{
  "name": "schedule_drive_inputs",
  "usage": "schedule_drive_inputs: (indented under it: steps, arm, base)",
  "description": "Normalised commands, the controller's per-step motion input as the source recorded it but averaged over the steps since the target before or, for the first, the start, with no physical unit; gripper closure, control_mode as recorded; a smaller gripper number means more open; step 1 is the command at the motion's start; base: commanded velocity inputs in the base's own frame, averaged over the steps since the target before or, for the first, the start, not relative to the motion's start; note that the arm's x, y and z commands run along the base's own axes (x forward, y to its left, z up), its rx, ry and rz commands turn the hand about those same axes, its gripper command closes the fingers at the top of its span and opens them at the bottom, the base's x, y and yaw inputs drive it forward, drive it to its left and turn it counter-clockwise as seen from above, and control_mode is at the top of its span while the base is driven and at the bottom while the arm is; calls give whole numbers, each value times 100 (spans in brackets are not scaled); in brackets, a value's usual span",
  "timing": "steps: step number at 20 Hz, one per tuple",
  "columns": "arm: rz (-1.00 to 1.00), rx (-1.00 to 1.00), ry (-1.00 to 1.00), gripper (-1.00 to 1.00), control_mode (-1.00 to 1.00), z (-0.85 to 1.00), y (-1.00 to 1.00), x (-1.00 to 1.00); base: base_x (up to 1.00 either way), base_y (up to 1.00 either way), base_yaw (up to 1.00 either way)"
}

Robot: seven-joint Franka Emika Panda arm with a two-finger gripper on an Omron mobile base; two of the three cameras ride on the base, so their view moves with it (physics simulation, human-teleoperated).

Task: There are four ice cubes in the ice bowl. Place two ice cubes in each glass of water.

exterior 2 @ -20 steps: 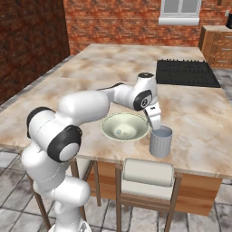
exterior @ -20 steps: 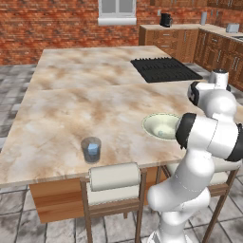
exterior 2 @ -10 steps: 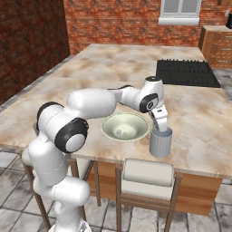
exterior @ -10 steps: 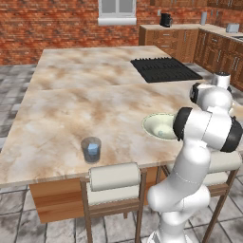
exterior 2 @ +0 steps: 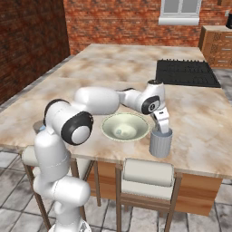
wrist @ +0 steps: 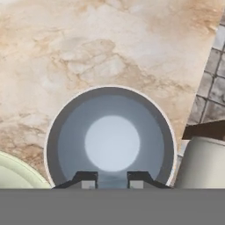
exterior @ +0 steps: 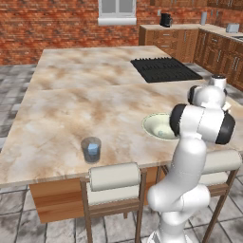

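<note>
ice cube, tiny and pale blue, is faintly discernible between your nearly closed gripper (wrist: 111, 176) jaws above the short grey glass of water (exterior 2: 161, 143) at lower centre; release off-centre and it may skip onto the marble counter (exterior 2: 199, 127).

Base cams sit behind the arm left and right, angled down; both share the marble counter (exterior: 85, 109) and pale glossy bowl (exterior 2: 125, 127). Hand cam looks straight down, close, into the grey tumbler (wrist: 112, 140) below the claw (wrist: 112, 178).
</note>
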Motion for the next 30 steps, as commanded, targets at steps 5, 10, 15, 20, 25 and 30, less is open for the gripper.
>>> schedule_drive_inputs:
  steps: [5, 10, 15, 20, 25, 30]
  arm:
    - [-1, 0, 0, 100, -100, -7, -42, 15]
    - [0, 0, 0, 100, -100, -31, -19, 10]
    - [0, 0, 0, 100, -100, -26, 0, 13]
    - [0, 0, 0, -100, -100, -3, 0, 20]
    - [0, 0, 0, -100, -100, 0, 0, 17]
    - [0, 0, -4, -100, -100, 0, 0, 0]
  base:
    - [0, 0, 0]
    - [0, 0, 0]
    - [0, 0, 0]
    - [0, 0, 0]
    - [0, 0, 0]
    - [0, 0, 0]
